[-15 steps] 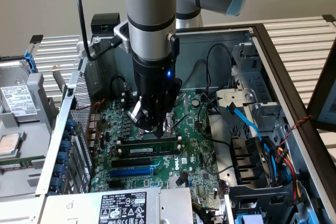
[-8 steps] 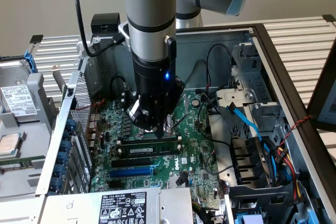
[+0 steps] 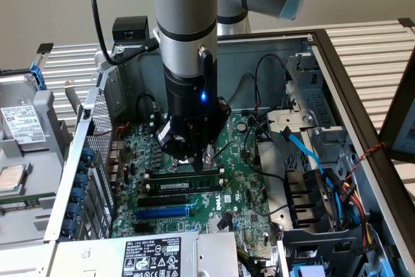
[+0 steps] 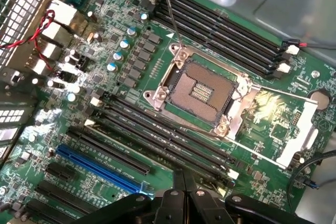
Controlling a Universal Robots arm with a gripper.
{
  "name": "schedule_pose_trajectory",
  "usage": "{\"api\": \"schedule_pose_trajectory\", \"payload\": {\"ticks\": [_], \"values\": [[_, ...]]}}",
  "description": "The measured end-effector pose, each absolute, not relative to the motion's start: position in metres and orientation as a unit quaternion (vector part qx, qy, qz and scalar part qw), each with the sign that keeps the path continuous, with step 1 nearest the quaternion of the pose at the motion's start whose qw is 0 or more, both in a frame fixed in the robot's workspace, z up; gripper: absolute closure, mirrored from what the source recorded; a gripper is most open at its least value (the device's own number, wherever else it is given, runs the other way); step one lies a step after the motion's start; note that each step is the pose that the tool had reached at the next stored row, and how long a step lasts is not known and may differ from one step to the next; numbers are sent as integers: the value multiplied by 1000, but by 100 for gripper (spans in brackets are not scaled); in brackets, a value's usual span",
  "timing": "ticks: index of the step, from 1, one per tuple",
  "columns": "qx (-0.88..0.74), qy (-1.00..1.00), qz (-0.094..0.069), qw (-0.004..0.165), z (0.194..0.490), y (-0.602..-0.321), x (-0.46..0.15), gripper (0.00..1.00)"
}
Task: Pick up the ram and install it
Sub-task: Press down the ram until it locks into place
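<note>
Open grey metal computer case [image 3: 311, 50] lying on its side on slatted bench [image 3: 369, 43]. Inside, large green motherboard [image 3: 243, 186] facing up. Grey robot arm [image 3: 188, 24] reaching down into case from above. Square silver processor socket [image 4: 202, 90] with bare contact field mid-board, in wrist view. Long black slots [image 4: 157, 129] in parallel rows beside socket, blue slot [image 3: 162, 213] further out. Black end effector [image 3: 196, 159] low over board, just above the black slots near socket; fingers [image 4: 178, 182] pressed together in wrist view, gripping nothing. Ram, long thin green circuit-board stick with white label [image 3: 185, 185], lying along the slot rows just beside end effector, between a black slot and the blue-slot side; cannot tell whether fully seated.
</note>
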State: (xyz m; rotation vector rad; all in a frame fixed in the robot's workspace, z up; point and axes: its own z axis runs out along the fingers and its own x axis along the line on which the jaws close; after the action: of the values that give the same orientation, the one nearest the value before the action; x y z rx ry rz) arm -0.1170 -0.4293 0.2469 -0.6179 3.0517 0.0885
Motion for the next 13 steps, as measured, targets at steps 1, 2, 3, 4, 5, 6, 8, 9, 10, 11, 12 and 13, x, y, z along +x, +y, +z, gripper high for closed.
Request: {"api": "schedule_pose_trajectory", "payload": {"ticks": [1, 2, 3, 4, 5, 6, 8, 9, 10, 11, 12, 13], "values": [[-189, 981, 28, 14, 247, -429, -117, 88], [-180, 983, 28, 14, 247, -429, -117, 88], [-172, 985, 28, 14, 246, -429, -117, 88], [-162, 986, 28, 14, 246, -429, -117, 88], [-154, 988, 28, 15, 246, -429, -117, 88], [-144, 989, 28, 15, 246, -429, -117, 88], [-126, 991, 27, 15, 245, -429, -117, 88], [-117, 993, 27, 16, 245, -429, -117, 88], [-108, 994, 27, 16, 245, -429, -117, 88], [-99, 995, 27, 16, 245, -429, -117, 88], [-90, 995, 27, 16, 245, -429, -117, 88], [-81, 996, 27, 17, 245, -429, -117, 88]]}}
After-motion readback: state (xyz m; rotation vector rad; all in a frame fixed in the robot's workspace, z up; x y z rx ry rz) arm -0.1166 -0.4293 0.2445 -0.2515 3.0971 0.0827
